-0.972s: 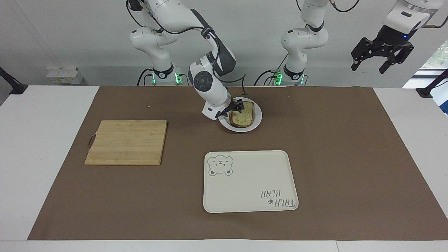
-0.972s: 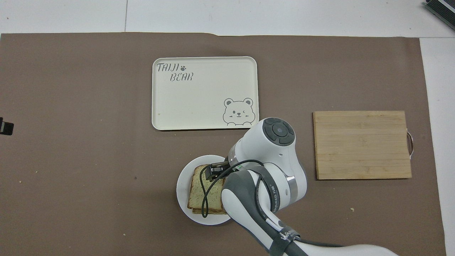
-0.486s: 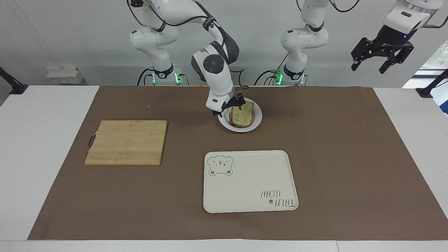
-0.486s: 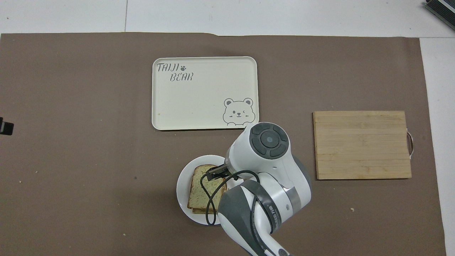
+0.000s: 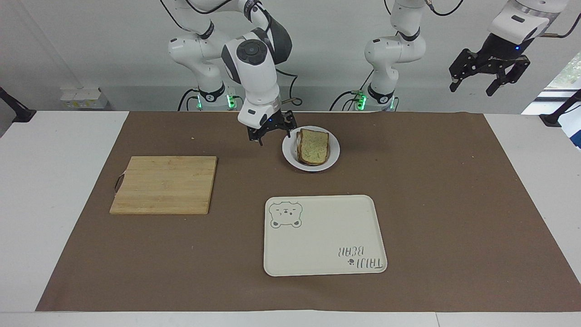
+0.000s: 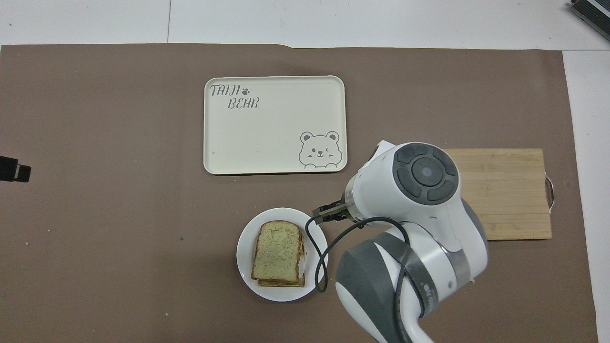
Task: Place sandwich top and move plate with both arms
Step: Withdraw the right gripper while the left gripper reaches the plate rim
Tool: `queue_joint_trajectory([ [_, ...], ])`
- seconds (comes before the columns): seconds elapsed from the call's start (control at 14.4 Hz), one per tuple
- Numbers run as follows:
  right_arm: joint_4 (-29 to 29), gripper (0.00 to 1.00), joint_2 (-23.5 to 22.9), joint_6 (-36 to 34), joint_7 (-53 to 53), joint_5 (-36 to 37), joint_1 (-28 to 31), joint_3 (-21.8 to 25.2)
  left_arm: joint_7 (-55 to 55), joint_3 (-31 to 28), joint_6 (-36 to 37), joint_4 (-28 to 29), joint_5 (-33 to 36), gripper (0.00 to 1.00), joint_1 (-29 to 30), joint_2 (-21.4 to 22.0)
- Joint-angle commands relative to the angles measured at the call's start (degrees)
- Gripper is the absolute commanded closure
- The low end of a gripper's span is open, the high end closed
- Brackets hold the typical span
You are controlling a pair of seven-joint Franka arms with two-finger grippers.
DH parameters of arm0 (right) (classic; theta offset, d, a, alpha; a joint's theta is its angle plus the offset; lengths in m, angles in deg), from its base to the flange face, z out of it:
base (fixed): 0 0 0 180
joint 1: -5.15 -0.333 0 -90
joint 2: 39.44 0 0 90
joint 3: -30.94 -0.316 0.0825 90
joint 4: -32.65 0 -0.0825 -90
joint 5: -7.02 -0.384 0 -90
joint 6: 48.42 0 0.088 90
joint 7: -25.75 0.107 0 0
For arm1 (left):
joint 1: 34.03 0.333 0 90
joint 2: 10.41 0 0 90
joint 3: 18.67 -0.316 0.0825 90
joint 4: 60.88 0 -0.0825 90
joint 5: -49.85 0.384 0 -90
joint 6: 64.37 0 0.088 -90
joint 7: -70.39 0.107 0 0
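Note:
The sandwich top (image 5: 313, 146) (image 6: 279, 247) lies flat on another slice, stacked on the white plate (image 5: 333, 156) (image 6: 244, 247), which sits on the brown mat close to the robots. My right gripper (image 5: 273, 136) (image 6: 329, 213) hangs open and holds nothing. It is just above the mat beside the plate, toward the right arm's end of the table, and touches neither bread nor plate. My left gripper (image 5: 481, 84) waits open, raised high off the left arm's end of the table.
A cream tray (image 5: 324, 234) (image 6: 274, 124) with a bear drawing lies farther from the robots than the plate. A wooden cutting board (image 5: 164, 184) (image 6: 505, 195) lies toward the right arm's end; in the overhead view the right arm covers part of it.
My right gripper opened fully, lifted off the bread and swung away from the plate toward the right arm's end. The top slice stays on the stack. The left gripper shifted slightly.

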Motion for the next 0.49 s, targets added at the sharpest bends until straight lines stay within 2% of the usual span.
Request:
queue_joint_trajectory([
  [0.0, -2.28, 0.00, 0.72, -1.27, -0.51, 1.99, 2.25, -0.37, 0.27, 0.25, -4.94, 6.08, -2.99, 0.00, -0.47, 2.62],
  [0.21, -4.47, 0.00, 1.51, -1.18, -0.51, 2.60, 5.23, -0.28, 0.36, 0.33, -6.97, 11.88, -6.86, 0.00, -0.47, 2.97],
  [0.42, -5.97, 0.00, 3.00, -1.45, -0.86, 4.01, 7.44, -0.37, 4.65, 0.42, -13.55, 20.13, -12.92, 0.00, -1.43, 3.76],
])
